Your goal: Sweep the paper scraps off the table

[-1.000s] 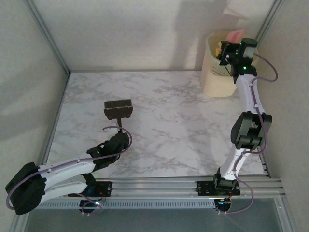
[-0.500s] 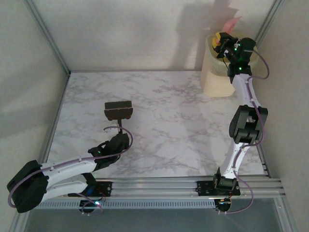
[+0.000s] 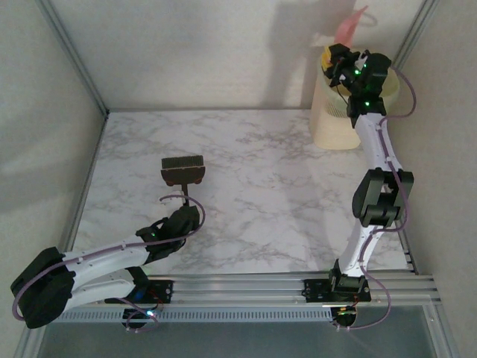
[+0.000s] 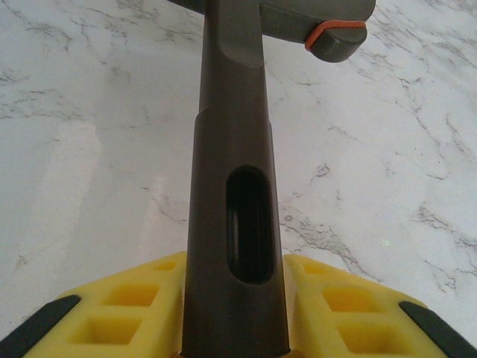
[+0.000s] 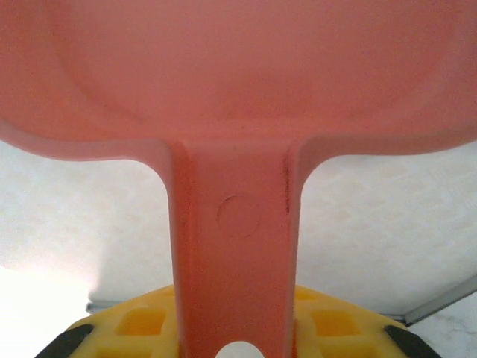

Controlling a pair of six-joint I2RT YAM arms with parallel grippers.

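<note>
1. Left fingers: the yellow pads are clenched on either side of the brush handle, which runs straight out between them.
2. Left gripper: you see it low over the near left part of the table, grasping the brush by the end of its handle.
3. Brush: the dark head points away from the arm bases, over the left half of the marble top. You cannot tell whether the bristles touch the surface. An orange trim marks one end of the head.
4. Right fingers: the yellow pads press against both sides of the pink handle of the dustpan.
5. Right gripper: you see it raised at the far right corner, over the rim of the cream bin, grasping the dustpan.
6. Dustpan: the pan rises above the gripper, against the back wall.
7. Bin: it stands on the far right corner of the table, just beside the wall.
8. Rail: it runs along the near table edge, carrying both arm bases.
</note>
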